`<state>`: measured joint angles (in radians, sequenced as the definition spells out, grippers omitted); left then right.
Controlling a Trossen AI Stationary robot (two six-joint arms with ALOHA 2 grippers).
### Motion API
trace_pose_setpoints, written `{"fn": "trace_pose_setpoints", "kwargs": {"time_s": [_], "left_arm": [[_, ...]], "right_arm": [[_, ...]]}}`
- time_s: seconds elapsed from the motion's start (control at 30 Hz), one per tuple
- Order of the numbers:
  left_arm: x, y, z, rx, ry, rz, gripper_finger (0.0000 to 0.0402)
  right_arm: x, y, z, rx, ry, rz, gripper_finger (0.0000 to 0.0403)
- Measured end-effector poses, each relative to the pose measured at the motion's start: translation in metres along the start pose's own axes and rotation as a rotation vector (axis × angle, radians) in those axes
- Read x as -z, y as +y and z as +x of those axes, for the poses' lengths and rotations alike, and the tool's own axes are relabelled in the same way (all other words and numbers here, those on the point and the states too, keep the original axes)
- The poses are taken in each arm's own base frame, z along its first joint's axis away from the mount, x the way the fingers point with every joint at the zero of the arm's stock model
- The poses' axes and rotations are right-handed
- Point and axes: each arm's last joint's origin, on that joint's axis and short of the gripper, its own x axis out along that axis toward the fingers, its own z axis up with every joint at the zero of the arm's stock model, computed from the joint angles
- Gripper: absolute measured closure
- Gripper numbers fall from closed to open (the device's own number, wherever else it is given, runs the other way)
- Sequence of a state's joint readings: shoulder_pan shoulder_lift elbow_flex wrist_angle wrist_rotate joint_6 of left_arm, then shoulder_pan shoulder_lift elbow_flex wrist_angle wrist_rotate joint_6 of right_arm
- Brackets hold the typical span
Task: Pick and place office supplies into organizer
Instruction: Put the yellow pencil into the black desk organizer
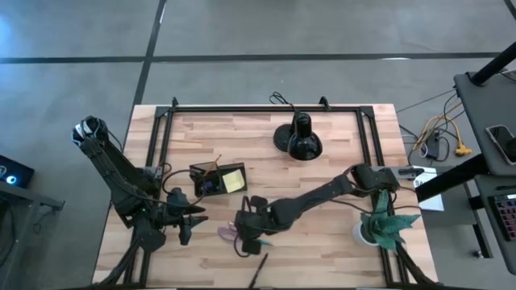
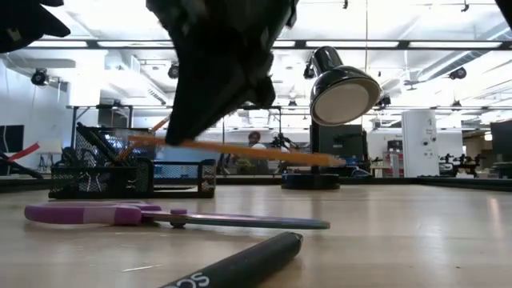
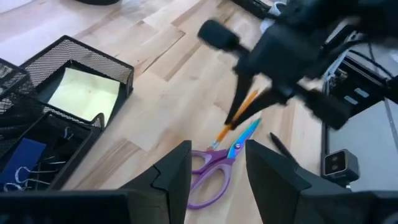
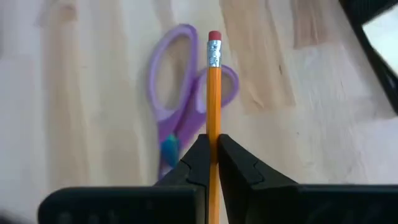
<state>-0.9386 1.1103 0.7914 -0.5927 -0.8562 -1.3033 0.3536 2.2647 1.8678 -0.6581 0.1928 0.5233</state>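
2 dark arms over a light wood table [image 1: 339,242]. Right arm [image 1: 322,197] stretched from the right side toward table centre; left arm [image 1: 121,173] folded at the left edge. Black dome desk lamp [image 1: 300,138] at the far middle; green plant in white pot [image 1: 379,229] at the near right corner.

Black mesh organizer [image 1: 216,179] left of centre, with 1 yellow sticky-note pad [image 1: 234,180] in its right compartment, binder clips [image 3: 28,174] in another.

Right gripper [image 4: 211,163] above the scissors, near front centre, fingers clamped on an orange pencil [image 4: 213,93]. Pencil off the table, roughly level in the low view, pink eraser end pointing away from the wrist.

Left gripper [image 3: 217,168] just left of the scissors, near the organizer's near side, fingers spread, nothing between them.

Purple-handled scissors [image 2: 144,214] flat on the wood under the pencil, blades closed. 1 black pen [image 2: 240,264] flat at the near table edge.
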Motion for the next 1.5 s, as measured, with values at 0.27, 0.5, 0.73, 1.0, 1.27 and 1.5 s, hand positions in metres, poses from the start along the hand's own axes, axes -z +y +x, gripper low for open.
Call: {"fn": "trace_pose_setpoints", "kwargs": {"time_s": [0.27,0.5,0.73,1.0,1.27,1.5], "left_arm": [[-0.008,0.009,-0.008,-0.057,-0.02,-0.019,0.0269],[-0.045,0.024,-0.048,-0.052,-0.165,0.004,0.0269],[-0.03,0.04,-0.041,-0.073,-0.021,-0.053,0.0269],[0.011,0.043,-0.009,-0.204,-0.012,-0.132,0.0269],[0.023,0.033,0.002,-0.2,-0.013,-0.145,0.0269],[0.028,0.032,0.007,-0.218,-0.015,-0.127,0.0269]], "right_arm": [[-0.021,0.002,-0.031,0.043,-0.212,0.037,0.0395],[-0.083,-0.039,-0.044,0.038,-0.624,0.138,0.0397],[-0.063,-0.087,-0.024,0.057,-0.196,0.019,0.0395],[-0.016,-0.093,0.001,-0.01,0.149,0.029,0.0374],[0.003,-0.084,0.01,-0.038,0.217,0.022,0.0302],[0.023,-0.076,0.018,0.05,0.23,-0.009,0.032]]}}
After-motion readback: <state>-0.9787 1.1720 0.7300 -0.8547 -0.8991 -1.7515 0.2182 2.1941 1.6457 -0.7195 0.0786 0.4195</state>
